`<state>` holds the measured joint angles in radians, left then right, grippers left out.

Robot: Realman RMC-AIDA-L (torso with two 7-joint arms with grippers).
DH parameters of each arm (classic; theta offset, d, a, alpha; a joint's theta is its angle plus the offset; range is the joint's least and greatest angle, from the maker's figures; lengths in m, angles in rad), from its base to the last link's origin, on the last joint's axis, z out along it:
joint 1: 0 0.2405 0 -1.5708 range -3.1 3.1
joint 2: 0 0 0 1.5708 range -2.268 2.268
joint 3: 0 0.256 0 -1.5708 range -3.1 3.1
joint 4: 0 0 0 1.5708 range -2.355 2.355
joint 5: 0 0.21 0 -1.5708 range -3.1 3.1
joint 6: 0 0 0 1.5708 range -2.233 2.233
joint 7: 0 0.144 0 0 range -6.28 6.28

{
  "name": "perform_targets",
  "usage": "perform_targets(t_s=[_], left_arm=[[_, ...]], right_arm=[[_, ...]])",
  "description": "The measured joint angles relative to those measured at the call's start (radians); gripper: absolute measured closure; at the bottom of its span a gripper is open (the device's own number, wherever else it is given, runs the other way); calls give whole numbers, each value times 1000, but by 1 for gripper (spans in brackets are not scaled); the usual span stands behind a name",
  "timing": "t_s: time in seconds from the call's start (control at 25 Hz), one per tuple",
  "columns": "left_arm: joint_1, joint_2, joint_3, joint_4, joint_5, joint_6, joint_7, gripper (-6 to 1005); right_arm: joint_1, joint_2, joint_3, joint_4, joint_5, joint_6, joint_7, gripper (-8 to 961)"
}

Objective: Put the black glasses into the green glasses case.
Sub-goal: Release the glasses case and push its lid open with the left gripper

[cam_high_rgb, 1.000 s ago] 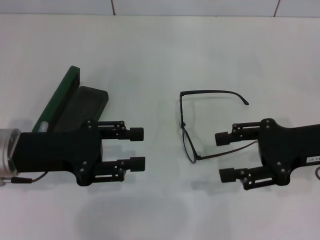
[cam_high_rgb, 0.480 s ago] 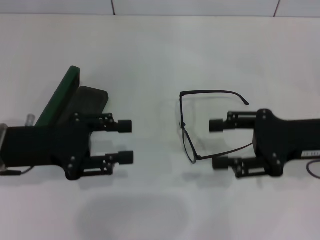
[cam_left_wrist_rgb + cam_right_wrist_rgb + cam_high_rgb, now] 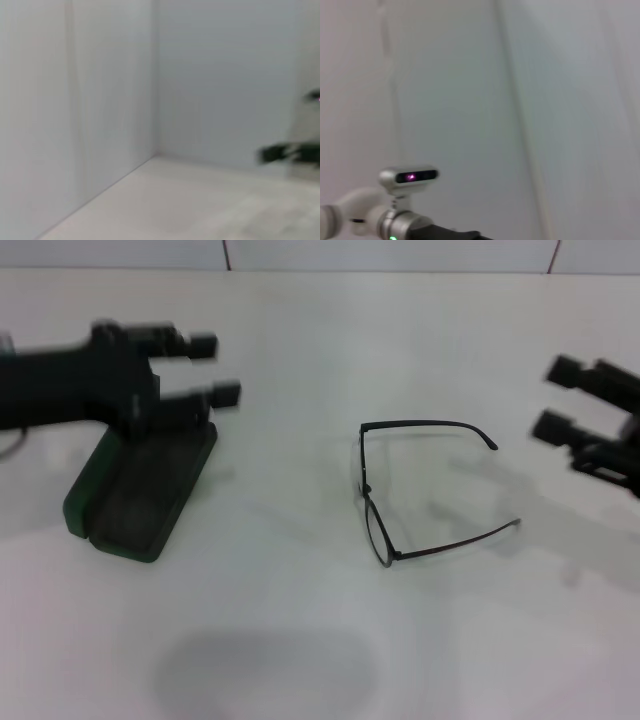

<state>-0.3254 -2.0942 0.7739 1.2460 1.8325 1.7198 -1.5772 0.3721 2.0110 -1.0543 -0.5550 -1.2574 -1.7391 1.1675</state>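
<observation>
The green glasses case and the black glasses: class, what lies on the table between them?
Nothing: in the head view, only bare white table separates the green glasses case from the black glasses.

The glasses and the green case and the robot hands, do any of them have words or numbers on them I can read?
No words or numbers can be read anywhere.
Case: open, no lettering shows on it.
Glasses: no marks visible.
Left gripper and right gripper: no readable label.
Wrist views: bare walls, table top, dark gripper parts and an arm with a lit camera, no text.
</observation>
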Motion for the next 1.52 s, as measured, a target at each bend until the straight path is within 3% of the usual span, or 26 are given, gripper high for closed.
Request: perform_targets(t_s=[0.12,0.2,0.44,0.56,1.0,1.52], left_arm=[[39,-1,153,223,127,-180,-241,397],[51,1,244,325,285,-276,-416,397],[25,3,489,447,792,-341,-834,404],[25,3,562,476,903,-339,-935,427],[1,2,573,435,923,-252,-1016,455],[-119,6,565,285,999,-197,-1074,482]], right_arm=[[-42,-21,38,-2,-5,-9,35,231],[-70,-39,40,-6,-5,-15,41,231],[-108,-75,41,-7,-6,-40,59,231],[-111,-74,46,-2,-23,-43,55,231],[-104,-62,53,3,-57,-49,52,230],[-118,-66,53,41,-57,-52,48,230]])
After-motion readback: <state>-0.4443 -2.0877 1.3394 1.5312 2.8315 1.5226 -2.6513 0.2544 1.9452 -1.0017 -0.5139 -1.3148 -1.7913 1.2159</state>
